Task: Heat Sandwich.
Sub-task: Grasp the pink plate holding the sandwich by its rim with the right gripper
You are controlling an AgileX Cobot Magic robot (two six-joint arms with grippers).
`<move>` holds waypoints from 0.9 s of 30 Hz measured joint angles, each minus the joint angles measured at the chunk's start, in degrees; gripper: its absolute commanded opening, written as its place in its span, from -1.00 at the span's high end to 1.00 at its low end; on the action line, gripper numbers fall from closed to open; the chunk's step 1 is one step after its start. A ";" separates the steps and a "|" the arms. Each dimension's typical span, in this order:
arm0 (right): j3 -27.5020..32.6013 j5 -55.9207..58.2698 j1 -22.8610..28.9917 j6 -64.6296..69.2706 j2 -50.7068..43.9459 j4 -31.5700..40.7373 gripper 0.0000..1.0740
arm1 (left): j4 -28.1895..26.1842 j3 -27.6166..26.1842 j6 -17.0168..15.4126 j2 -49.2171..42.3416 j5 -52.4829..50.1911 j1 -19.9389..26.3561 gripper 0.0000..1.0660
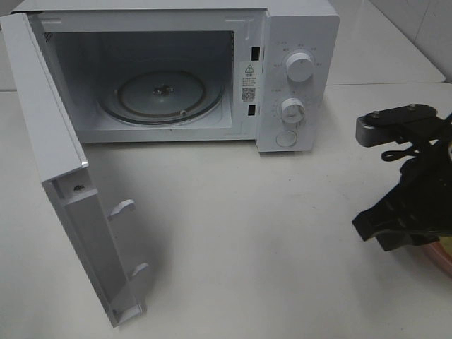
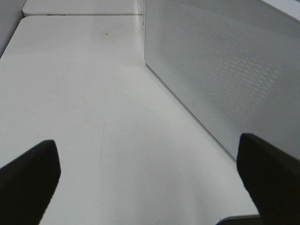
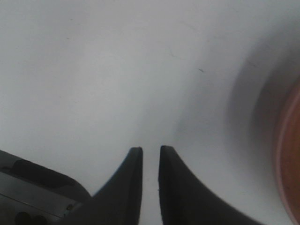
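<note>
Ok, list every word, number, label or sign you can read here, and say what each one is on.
No text is clear enough to quote.
The sticker on the microwave front frame: a triangle warning sign above a square code; its print is too small to read.
Markings around the upper knob: too small to read.
Markings around the lower knob: too small to read.
Both wrist views: no text.

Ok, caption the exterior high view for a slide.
White microwave, door swung open, glass turntable bare; right gripper low beside a pink plate.
</note>
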 measured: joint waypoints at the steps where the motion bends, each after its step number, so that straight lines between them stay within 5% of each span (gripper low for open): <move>1: 0.00 0.00 0.00 0.00 0.00 0.00 0.67 | 0.00 0.00 0.00 0.00 0.00 0.00 -0.82; 11: 0.00 4.58 -8.65 0.00 -3.84 -3.44 0.36 | 0.00 0.00 0.00 0.00 0.00 0.00 -0.82; 16: 0.00 4.64 -11.57 0.00 -3.95 -3.84 -0.02 | 0.00 0.00 0.00 0.00 0.00 0.00 -0.82; 17: 0.00 4.64 -12.15 0.00 -3.95 -3.84 -0.25 | 0.00 0.00 0.00 0.00 0.00 0.00 -0.82; 22: 0.00 4.18 -12.49 -0.46 -3.95 -4.76 -0.73 | 0.00 0.00 0.00 0.00 0.00 0.00 -0.82; 27: 0.00 3.84 -12.49 -0.52 -2.69 -5.61 -0.79 | 0.00 0.00 0.00 0.00 0.00 0.00 -0.82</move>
